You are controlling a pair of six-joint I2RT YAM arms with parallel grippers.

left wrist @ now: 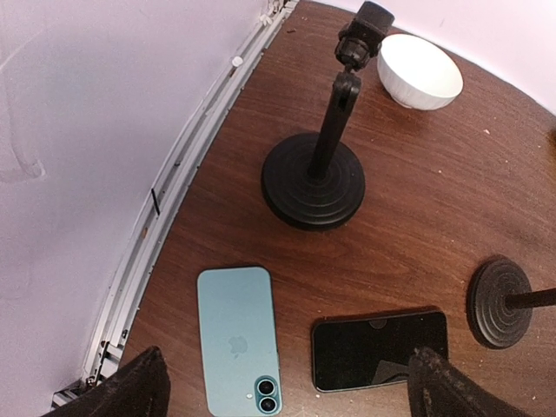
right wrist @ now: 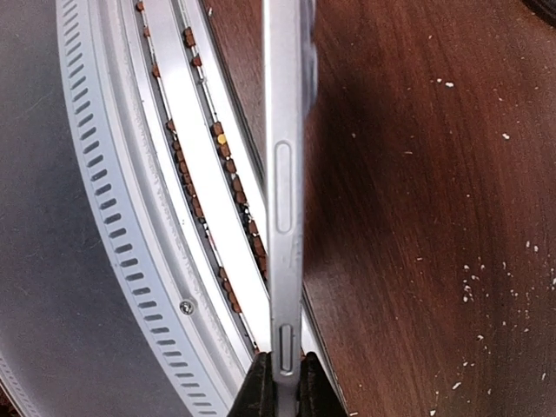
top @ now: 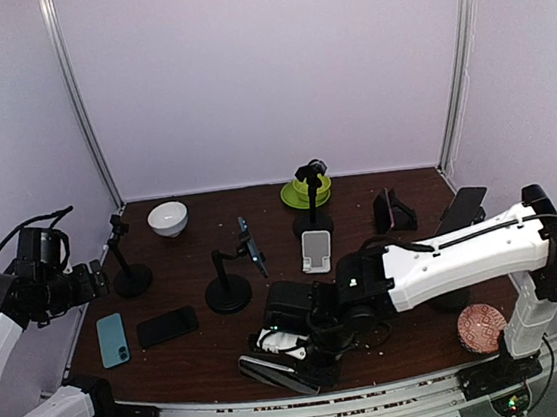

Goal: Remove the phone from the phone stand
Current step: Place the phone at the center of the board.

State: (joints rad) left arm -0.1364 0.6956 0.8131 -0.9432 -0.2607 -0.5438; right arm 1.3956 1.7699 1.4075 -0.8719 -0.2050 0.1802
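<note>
We pinch the phone (right wrist: 283, 174) by its end in the right gripper (right wrist: 282, 389), long axis pointing straight away from the fingers (right wrist: 257, 393); left gripper (left wrist: 287, 389) spread wide

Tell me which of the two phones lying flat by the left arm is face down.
The teal phone: its logo and camera lenses face up. The black phone beside it shows its screen.

Was a dark brown table (top: 206, 363), crumb-speckled. Held a white bowl (top: 168, 218) at upper left, with a black stand (top: 130, 278) just below. Carried a teal phone (top: 112, 339) and black phone (top: 167, 326) flat, side by side, lower left. Bore a green dish (top: 292, 197) upper centre, a white stand (top: 315, 252) mid-frame, and a pink disc (top: 478, 328) lower right.
</note>
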